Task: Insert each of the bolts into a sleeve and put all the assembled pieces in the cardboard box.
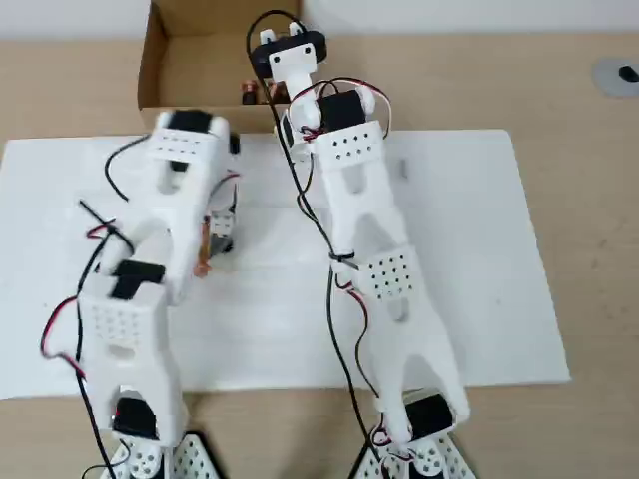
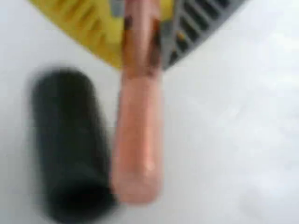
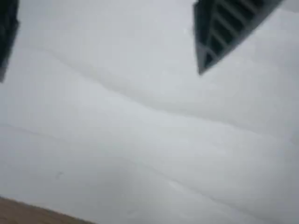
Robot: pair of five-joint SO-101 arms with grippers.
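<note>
Currently I see pieces [image 1: 251, 93] in the cardboard box [image 1: 150, 70]; my left claw [image 2: 140, 56] pinches a bolt [image 2: 138, 140], right claw [image 3: 103, 74] spread.

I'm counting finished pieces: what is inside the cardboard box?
Small copper-and-dark pieces lie against the near wall of the cardboard box. The right arm covers the floor beside them, so more may be hidden.

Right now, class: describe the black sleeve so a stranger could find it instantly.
Start at the white sheet, then the left gripper. Lying beside the copper bolt it holds is the sleeve: black and thicker than the slim bolt.
</note>
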